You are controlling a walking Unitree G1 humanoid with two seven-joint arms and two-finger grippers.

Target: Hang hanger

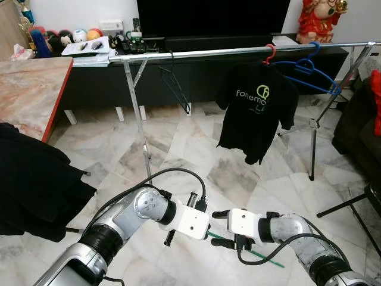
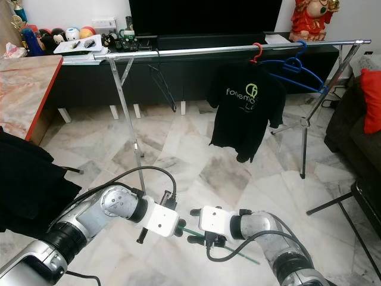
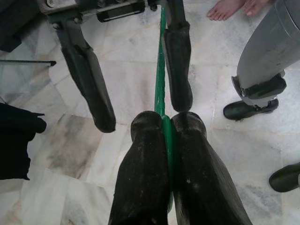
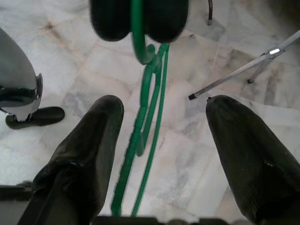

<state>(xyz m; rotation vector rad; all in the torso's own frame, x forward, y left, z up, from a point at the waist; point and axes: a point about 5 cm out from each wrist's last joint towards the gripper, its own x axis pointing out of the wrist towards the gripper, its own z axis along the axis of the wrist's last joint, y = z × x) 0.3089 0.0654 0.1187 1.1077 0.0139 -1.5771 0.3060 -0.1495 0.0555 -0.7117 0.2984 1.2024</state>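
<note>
A thin green hanger [image 1: 265, 256] is held low over the marble floor. My left gripper [image 3: 166, 124] is shut on it, the green wire pinched between both fingertips. My right gripper [image 4: 164, 108] faces the left one tip to tip and is open, its fingers [image 4: 93, 140] standing on either side of the hanger's green wires without touching them. In the eye views the two grippers meet in front of me, left [image 1: 211, 232] and right [image 1: 221, 229]. Ahead stands a silver clothes rail [image 1: 238, 52].
On the rail hang a black T-shirt [image 1: 256, 107] on a red hanger, a blue hanger [image 1: 309, 74] and a black hanger [image 1: 175, 86]. A marble-topped table [image 1: 30, 89] and dark cloth [image 1: 30, 185] lie left. A person's bare toes [image 3: 234, 7] are nearby.
</note>
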